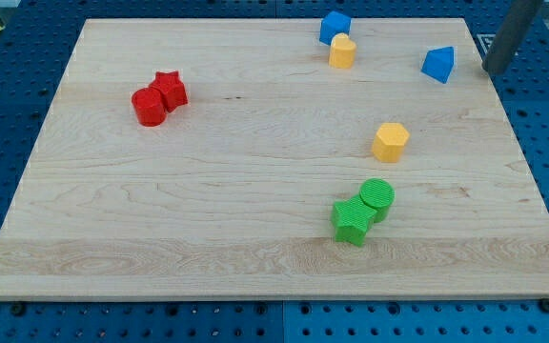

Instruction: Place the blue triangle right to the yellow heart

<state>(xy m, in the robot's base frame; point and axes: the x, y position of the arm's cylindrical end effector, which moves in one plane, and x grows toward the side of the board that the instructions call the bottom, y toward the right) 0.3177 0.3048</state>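
The blue triangle (pixel 438 64) lies near the board's top right edge. The yellow heart (pixel 342 50) sits to its left, near the view's top, touching a blue cube (pixel 334 27) just above it. My tip (pixel 493 70) is the lower end of the dark rod at the view's top right. It stands just right of the blue triangle, a short gap apart, at the board's right edge.
A yellow hexagon (pixel 390 141) lies right of centre. A green cylinder (pixel 376 198) and green star (pixel 352 220) touch below it. A red star (pixel 170 90) and red cylinder (pixel 148 106) touch at the left. The wooden board (pixel 208 191) rests on a blue pegboard.
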